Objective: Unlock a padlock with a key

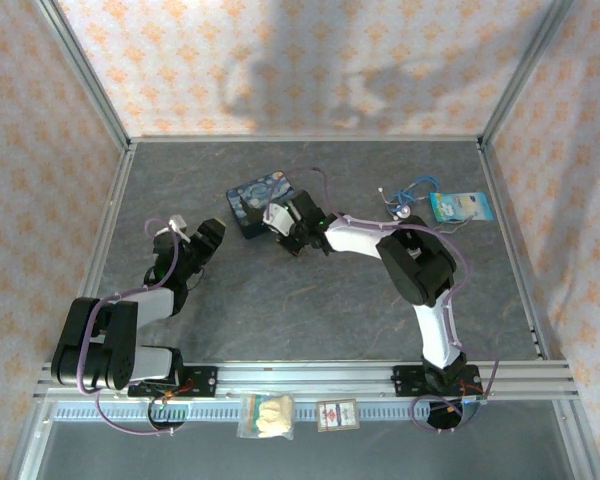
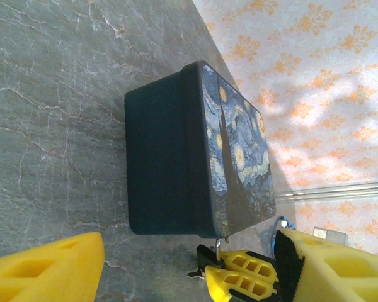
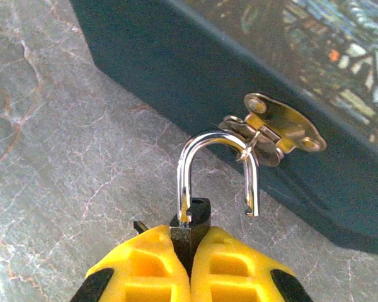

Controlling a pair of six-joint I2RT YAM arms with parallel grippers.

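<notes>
- A grey, marbled tabletop (image 1: 280,300) seen from above, with patterned orange-and-white walls around it.
- A blue tin (image 1: 257,196) painted with a swirling night sky sits toward the far middle of the tabletop.
- The right end effector (image 1: 285,224) reaches across to the near side of the tin.
- In the right wrist view, its yellow fingers (image 3: 239,270) are pressed together, clamped on the dark body of the padlock (image 3: 190,219).
- The padlock stands just beside the tin's side wall (image 3: 176,63), body low and shackle (image 3: 184,179) rising from it.
- The silvery shackle is open: one leg sits in the body, and the other hangs free with its notched tip clear of the body.
- The shackle's curve passes through the brass hasp (image 3: 280,123) on the tin.
- A small dark tab (image 3: 138,225) juts out left of the body; what it is cannot be told.
- The left end effector (image 1: 208,238) hovers near the tin's left side, apart from it, with its yellow fingers (image 2: 44,270) spread wide and holding nothing.
- A blue cord bundle (image 1: 410,195) and a blue-and-white packet (image 1: 460,207) lie at the far right.
</notes>
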